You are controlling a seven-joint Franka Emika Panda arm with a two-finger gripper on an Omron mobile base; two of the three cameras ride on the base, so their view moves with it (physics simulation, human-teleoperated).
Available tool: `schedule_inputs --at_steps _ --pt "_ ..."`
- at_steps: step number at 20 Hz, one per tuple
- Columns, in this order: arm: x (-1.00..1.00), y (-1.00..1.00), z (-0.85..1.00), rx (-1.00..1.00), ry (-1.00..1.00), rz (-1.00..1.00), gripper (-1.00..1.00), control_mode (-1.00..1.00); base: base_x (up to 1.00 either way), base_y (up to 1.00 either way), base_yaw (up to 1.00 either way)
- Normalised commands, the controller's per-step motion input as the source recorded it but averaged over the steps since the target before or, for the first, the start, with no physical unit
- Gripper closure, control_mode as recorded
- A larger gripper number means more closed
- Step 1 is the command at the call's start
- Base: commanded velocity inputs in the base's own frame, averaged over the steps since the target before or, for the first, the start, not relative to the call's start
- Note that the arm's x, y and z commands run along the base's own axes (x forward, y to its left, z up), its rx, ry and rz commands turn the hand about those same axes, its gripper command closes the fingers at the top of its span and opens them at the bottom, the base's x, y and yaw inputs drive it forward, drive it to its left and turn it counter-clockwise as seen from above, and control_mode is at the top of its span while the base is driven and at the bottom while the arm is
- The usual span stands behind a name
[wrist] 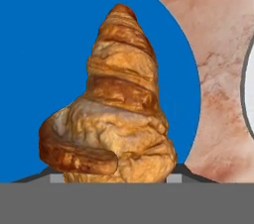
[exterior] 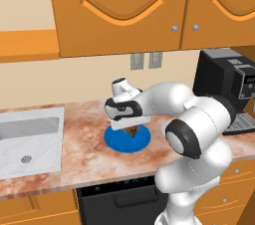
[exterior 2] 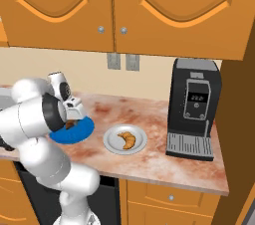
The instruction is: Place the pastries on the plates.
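A golden-brown croissant (wrist: pixel 119 109) sits between my fingertips, its tip pointing away from the hand, directly over the bright blue plate (wrist: pixel 39 44). From the left base view my gripper (exterior: pixel 130 125) hangs just above the blue plate (exterior: pixel 117 143) with the croissant (exterior: pixel 132 131) under it, shut on the pastry. Whether the pastry touches the plate I cannot tell. A second croissant (exterior 2: pixel 127 139) lies on the pale grey-white plate (exterior 2: pixel 111 145), right of the blue plate (exterior 2: pixel 82 130) on the marble counter.
A black coffee machine (exterior 2: pixel 194 104) stands at the counter's right end. A white sink (exterior: pixel 30 139) is set into the counter at the left. Wooden cabinets (exterior: pixel 119 5) hang overhead. Wall outlets (exterior: pixel 145 60) sit behind the plates.
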Motion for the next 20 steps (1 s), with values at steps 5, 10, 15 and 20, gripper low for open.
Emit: schedule_inputs --at_steps 5,10,15,20 --pt "0.17 0.09 -0.49 -0.03 0.01 0.0 1.0 -1.0 0.0 0.0 0.0" --pt "0.01 0.0 -0.38 -0.01 0.0 0.0 1.0 -1.0 0.0 0.0 0.0" --pt "0.0 0.0 -0.11 0.0 0.01 0.0 -1.0 -1.0 0.0 0.0 0.0" --pt "-0.12 0.0 0.02 0.0 0.0 0.0 -1.0 -1.0 0.0 0.0 0.0"
